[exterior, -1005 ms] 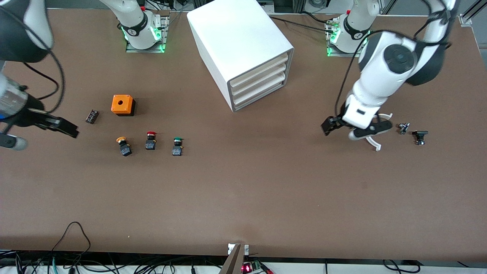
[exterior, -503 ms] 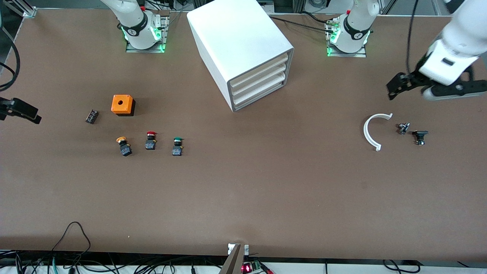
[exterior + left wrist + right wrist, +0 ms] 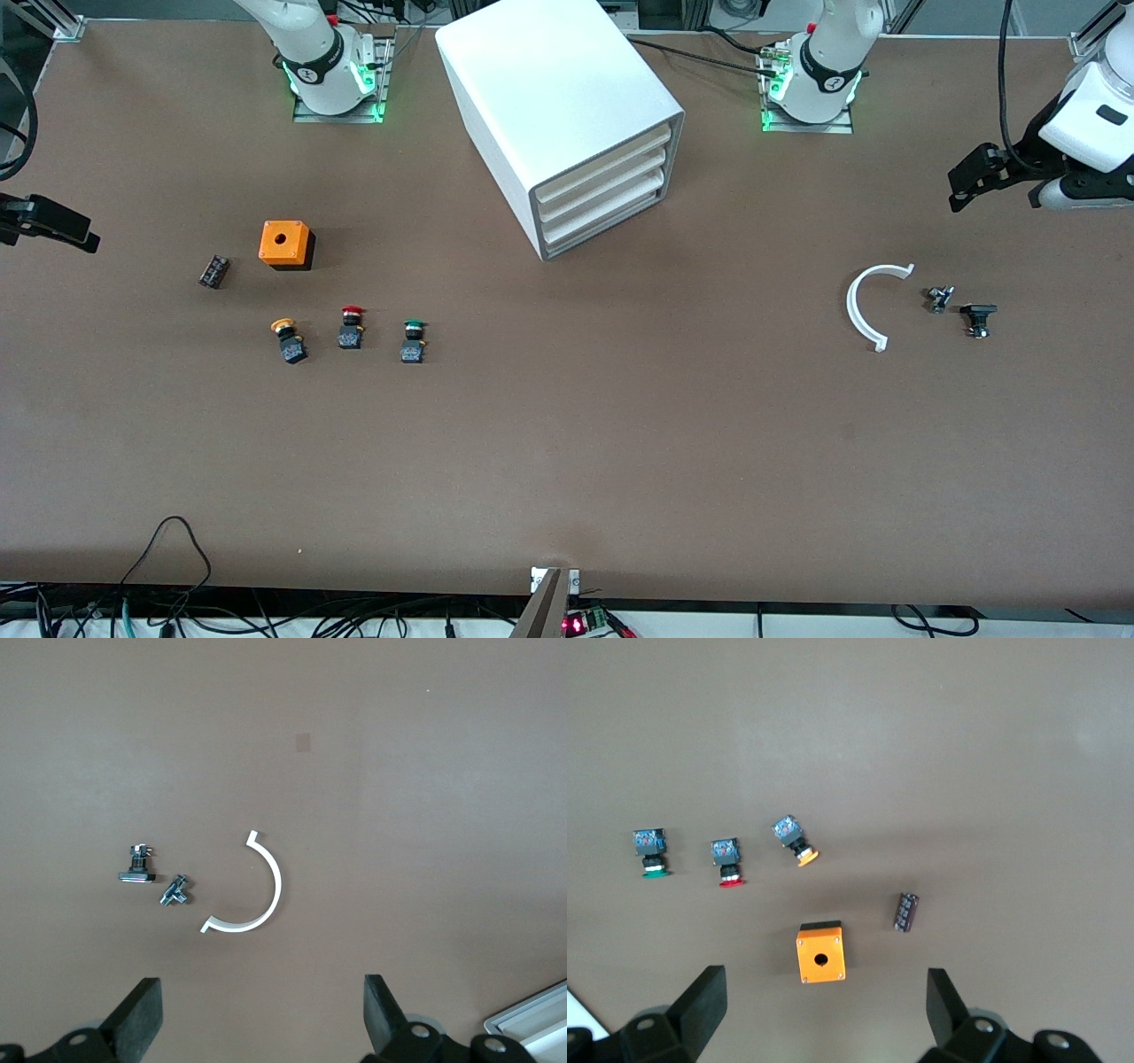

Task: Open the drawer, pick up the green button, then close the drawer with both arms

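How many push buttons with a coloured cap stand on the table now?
3, in one row nearer the front camera than the orange box: yellow button, red button, green button nearest the cabinet. Drawers are shut; more may hide inside.

My workplace: a robotics laboratory bench.
My two bases (image 3: 332,75) are bolted to a brown table (image 3: 567,443); loose cables (image 3: 168,549) trail along its edge.

The bench (image 3: 567,443) has a matt brown surface. The cabinet (image 3: 549,89) is smooth, matt white. The box (image 3: 285,244) looks like orange plastic. The curved strip (image 3: 858,310) looks like white plastic.
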Motion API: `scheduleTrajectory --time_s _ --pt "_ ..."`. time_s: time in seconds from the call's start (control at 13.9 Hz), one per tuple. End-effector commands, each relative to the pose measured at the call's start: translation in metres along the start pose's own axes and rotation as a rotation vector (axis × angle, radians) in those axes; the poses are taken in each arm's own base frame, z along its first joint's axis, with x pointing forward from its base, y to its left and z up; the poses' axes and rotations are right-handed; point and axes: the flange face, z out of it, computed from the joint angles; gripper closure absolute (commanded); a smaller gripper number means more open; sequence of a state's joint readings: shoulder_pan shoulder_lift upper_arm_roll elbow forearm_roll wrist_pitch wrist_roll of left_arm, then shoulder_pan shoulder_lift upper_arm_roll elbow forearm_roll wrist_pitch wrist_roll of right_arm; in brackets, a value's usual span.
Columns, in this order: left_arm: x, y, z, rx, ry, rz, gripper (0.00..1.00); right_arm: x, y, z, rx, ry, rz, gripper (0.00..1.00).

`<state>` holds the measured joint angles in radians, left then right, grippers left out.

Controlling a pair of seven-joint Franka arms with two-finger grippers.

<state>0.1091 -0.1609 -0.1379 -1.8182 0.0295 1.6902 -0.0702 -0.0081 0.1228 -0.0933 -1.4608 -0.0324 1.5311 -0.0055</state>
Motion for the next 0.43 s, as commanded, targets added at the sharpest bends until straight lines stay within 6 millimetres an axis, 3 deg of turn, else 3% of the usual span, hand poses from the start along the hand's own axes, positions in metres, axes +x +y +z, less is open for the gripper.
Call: scheduleTrajectory --time_s 0.0,0.36 --pt "0.003 0.006 -0.010 -0.033 -0.007 0.021 0.00 -0.028 0.003 -0.007 0.004 0.000 0.021 0.00" --pt "0.004 0.003 -0.009 -0.042 -0.012 0.014 0.00 -0.055 0.005 -0.008 0.013 0.029 -0.009 0.00"
